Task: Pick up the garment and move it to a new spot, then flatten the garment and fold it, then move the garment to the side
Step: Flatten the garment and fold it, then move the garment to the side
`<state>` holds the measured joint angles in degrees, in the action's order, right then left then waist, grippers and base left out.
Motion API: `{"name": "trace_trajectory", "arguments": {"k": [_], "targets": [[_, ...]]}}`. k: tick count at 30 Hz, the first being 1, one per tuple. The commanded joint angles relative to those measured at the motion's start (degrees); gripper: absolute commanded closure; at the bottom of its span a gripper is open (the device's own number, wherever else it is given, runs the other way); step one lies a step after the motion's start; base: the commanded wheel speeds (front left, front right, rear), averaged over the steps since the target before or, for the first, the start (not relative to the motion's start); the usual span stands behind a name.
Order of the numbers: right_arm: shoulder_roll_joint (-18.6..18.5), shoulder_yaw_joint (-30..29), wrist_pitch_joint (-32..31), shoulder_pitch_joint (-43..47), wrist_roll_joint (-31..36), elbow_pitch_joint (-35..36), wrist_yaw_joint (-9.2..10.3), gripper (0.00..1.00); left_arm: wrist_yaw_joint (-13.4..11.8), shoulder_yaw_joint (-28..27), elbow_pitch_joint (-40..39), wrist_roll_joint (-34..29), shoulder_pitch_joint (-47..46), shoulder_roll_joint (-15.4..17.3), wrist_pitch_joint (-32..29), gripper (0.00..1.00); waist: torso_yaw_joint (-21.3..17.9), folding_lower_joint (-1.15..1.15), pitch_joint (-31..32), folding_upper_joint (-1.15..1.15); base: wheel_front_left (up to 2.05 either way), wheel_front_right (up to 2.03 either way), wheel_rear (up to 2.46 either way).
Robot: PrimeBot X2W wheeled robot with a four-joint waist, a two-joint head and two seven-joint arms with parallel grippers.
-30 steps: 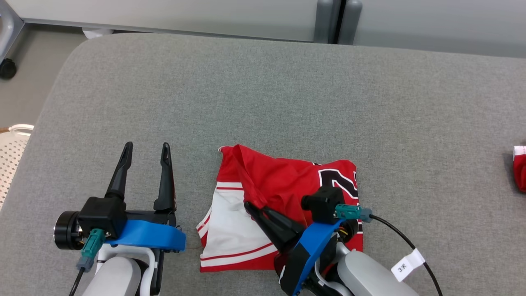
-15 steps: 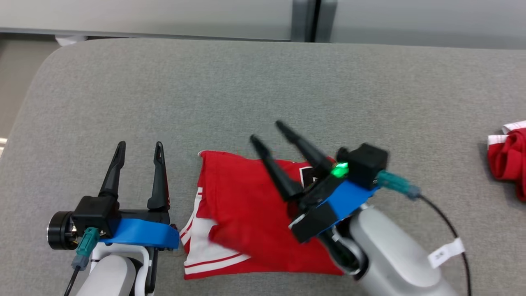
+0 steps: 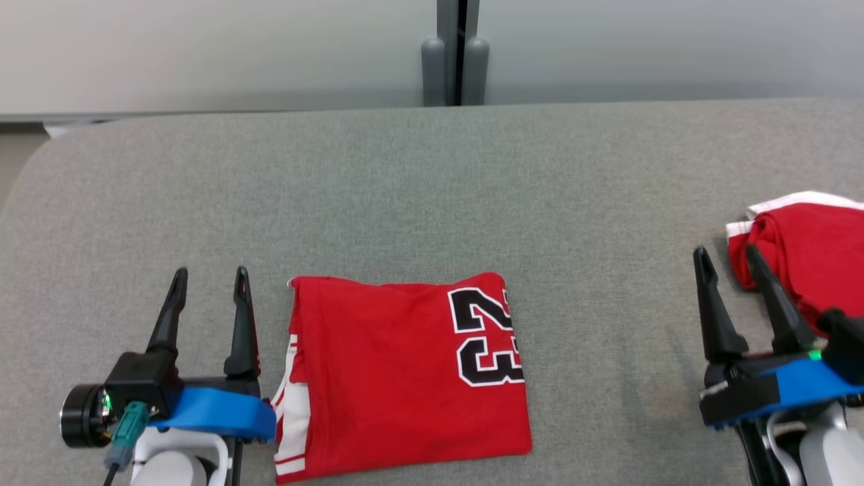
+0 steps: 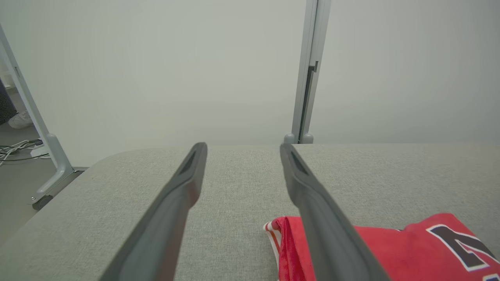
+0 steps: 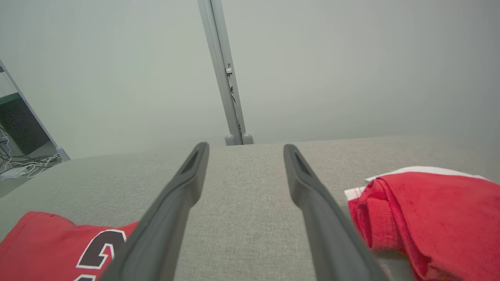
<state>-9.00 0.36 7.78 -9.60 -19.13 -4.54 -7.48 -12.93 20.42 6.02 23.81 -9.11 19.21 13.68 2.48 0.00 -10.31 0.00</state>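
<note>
Jersey (image 3: 405, 371), red with a black 23 (image 3: 486, 337) on its right half, lies folded into a flat, roughly square packet on the grey padded surface (image 3: 405, 189). A grey partition post (image 3: 449, 67) stands well beyond the jersey's far edge. A strip of white, red-striped cloth peeks out from under the jersey's left edge.

The left gripper (image 3: 209, 273) sits just beside that left edge, its fingers spread wide and holding nothing. The right gripper (image 3: 725, 251) hangs well to the right of the jersey, fingers equally wide and empty, close to a crumpled red-and-white garment (image 3: 803, 250) lying farther right again.

Judging by the neat packet, flattening and folding look finished, and what remains is shifting the jersey aside. That calls for bringing a gripper down on an edge of the jersey and pinching through every layer, not just the top one, so the fold does not peel open. The left fingers are the nearest, and taking both sides at once would likely keep the packet square while it travels.
</note>
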Motion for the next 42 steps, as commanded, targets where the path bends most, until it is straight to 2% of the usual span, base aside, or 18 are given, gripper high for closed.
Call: {"name": "trace_trajectory", "arguments": {"k": [1, 8, 19, 42], "targets": [[0.8, -1.2, -1.1, 2.7, 1.1, 1.8, -0.02, 0.00, -0.2, -0.2, 0.1, 0.3, 1.2, 0.6, -0.1, 0.00, -0.9, 0.00, 1.5, 0.00, 0.00, 0.00, 0.00], [3.4, -3.9, -6.7, 10.7, 3.6, 8.6, -0.02, 0.00, -0.4, 0.6, 0.7, 0.4, 4.3, 1.4, -0.7, 0.00, -0.8, 0.00, 5.5, 0.00, 0.00, 0.00, 0.00], [4.8, -4.5, -10.5, 17.1, 4.7, 12.2, -0.02, 0.00, -0.6, 2.1, 0.8, 0.8, 9.2, 2.2, -1.8, 0.00, -0.5, 0.00, 9.9, 0.00, 0.00, 0.00, 0.00], [5.6, -5.4, -12.8, 18.3, 7.4, 15.9, -0.02, 0.00, -1.8, 1.3, 1.1, 2.3, 9.1, 2.3, -1.1, 0.00, -0.5, 0.00, 9.9, 0.00, 0.00, 0.00, 0.00]]}}
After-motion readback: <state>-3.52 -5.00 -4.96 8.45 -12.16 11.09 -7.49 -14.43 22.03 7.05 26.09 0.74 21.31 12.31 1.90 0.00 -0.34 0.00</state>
